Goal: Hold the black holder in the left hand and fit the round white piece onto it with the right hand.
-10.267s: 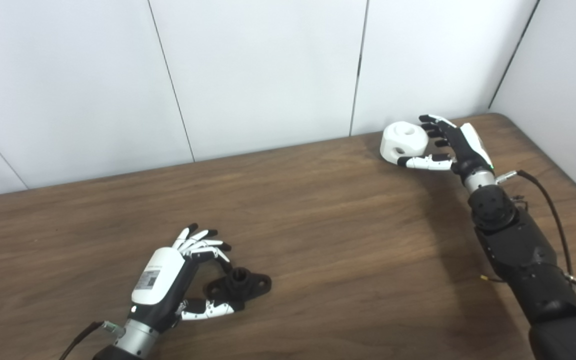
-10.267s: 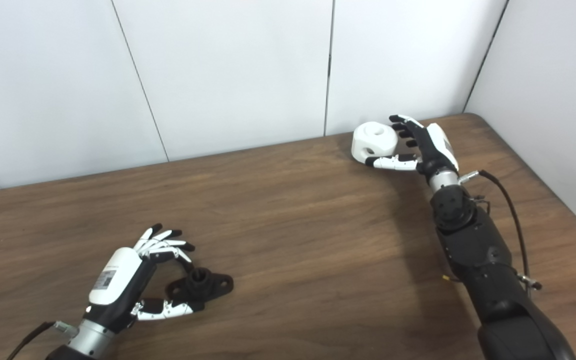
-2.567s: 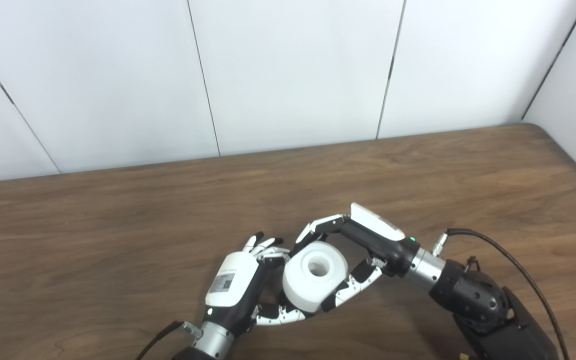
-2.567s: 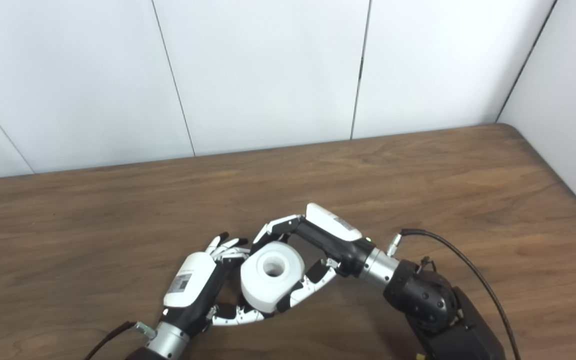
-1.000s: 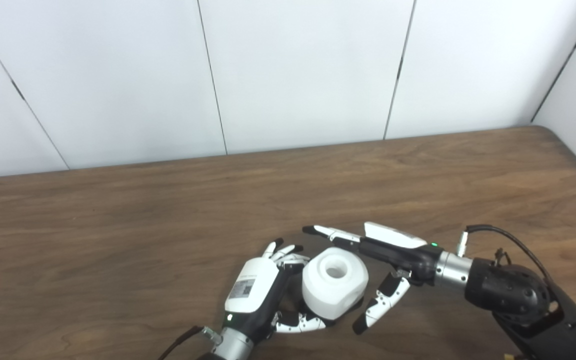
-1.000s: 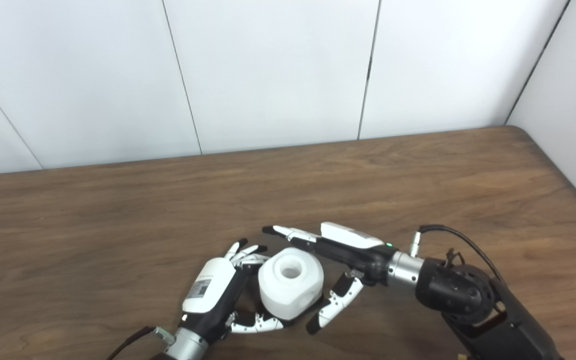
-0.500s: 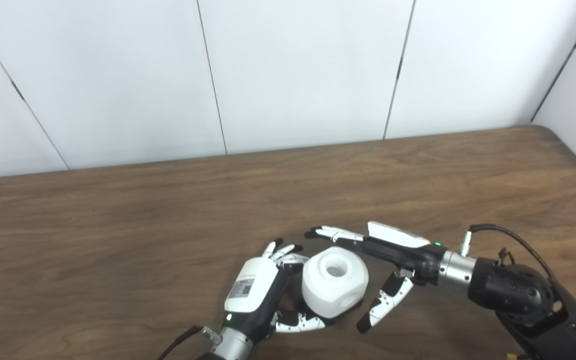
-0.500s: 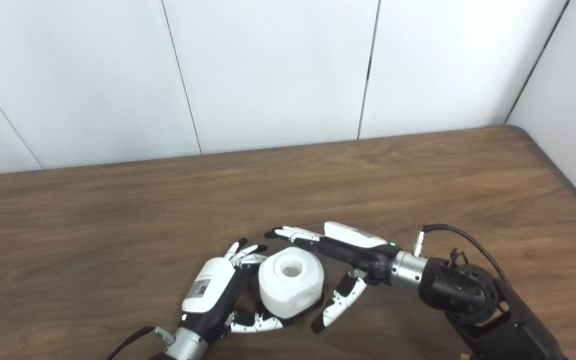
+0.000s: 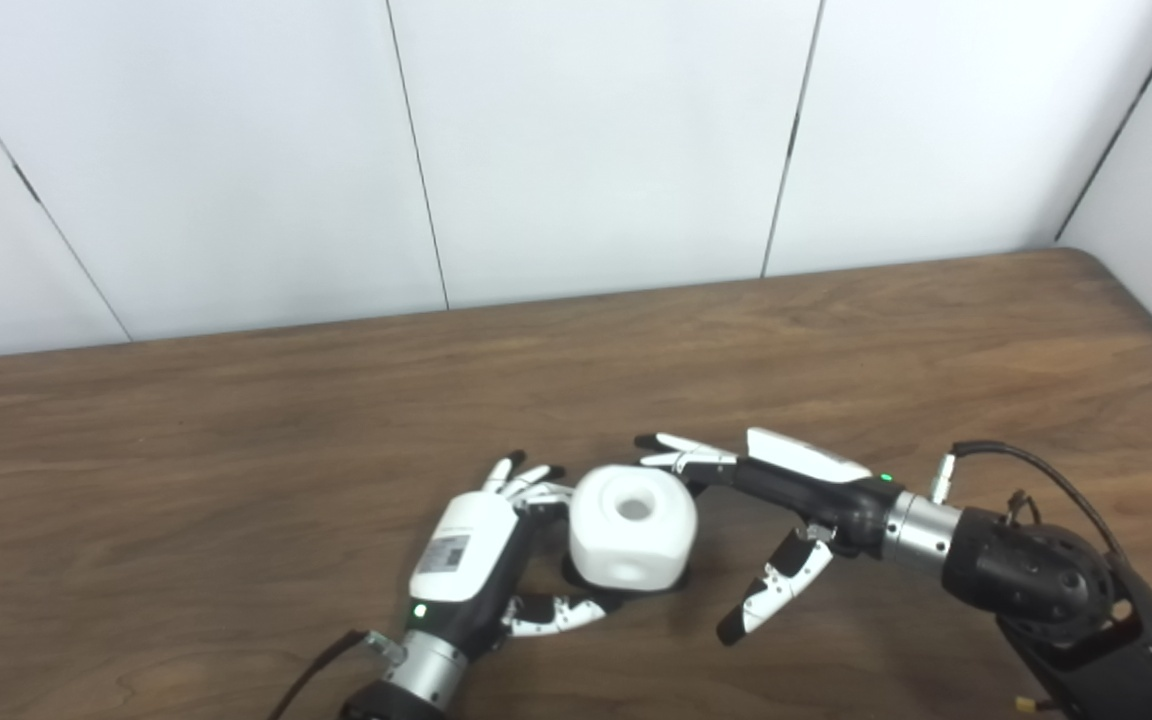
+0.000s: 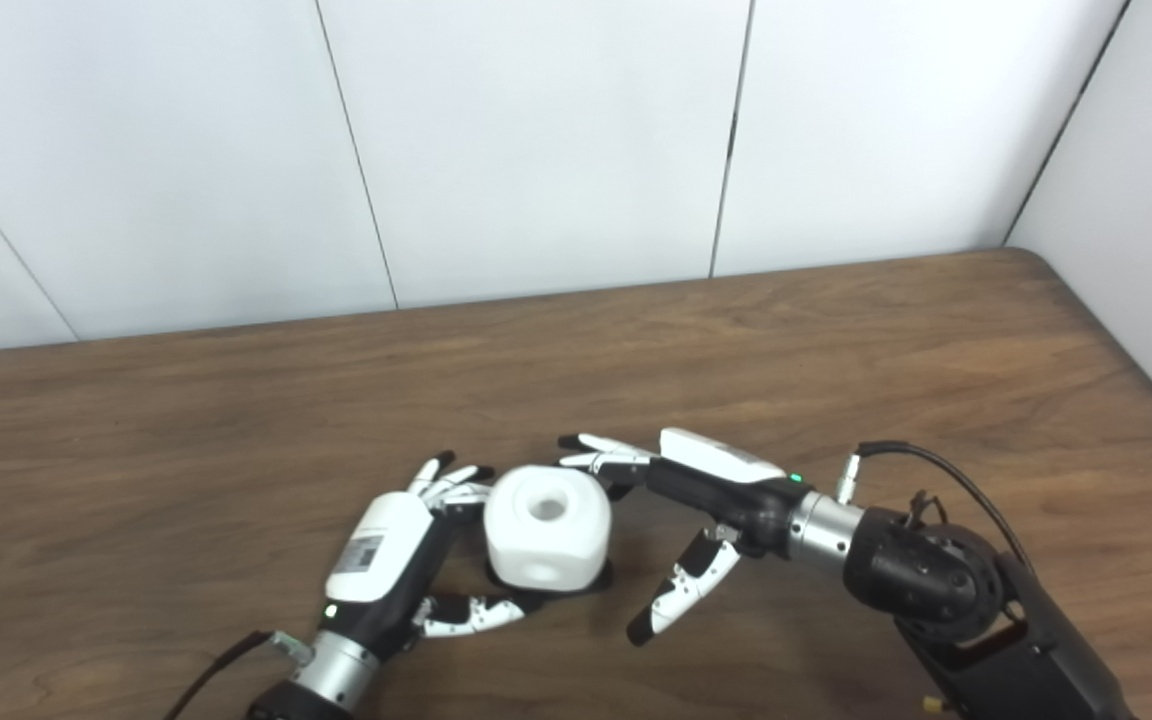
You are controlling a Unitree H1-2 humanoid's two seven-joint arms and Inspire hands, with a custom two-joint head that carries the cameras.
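The round white piece (image 9: 633, 525) stands upright with its hole facing up, seated on the black holder (image 10: 598, 579), of which only a dark rim shows beneath it. My left hand (image 9: 466, 555) is shut on the black holder, fingers (image 9: 526, 485) behind the white piece and thumb (image 9: 556, 612) in front at the base. To the right, my right hand (image 9: 786, 490) is open; its fingers (image 9: 681, 455) reach just past the piece's far right side and its thumb (image 9: 771, 595) hangs apart near the table. It holds nothing.
The brown wooden table (image 9: 836, 350) runs back to white wall panels and ends in a rounded corner at the far right. A black cable (image 9: 1036, 465) loops off my right wrist.
My left hand has shifted the holder with the white piece on it to the left and a little farther away. The right hand stays open, its fingers still at the piece's far right side.
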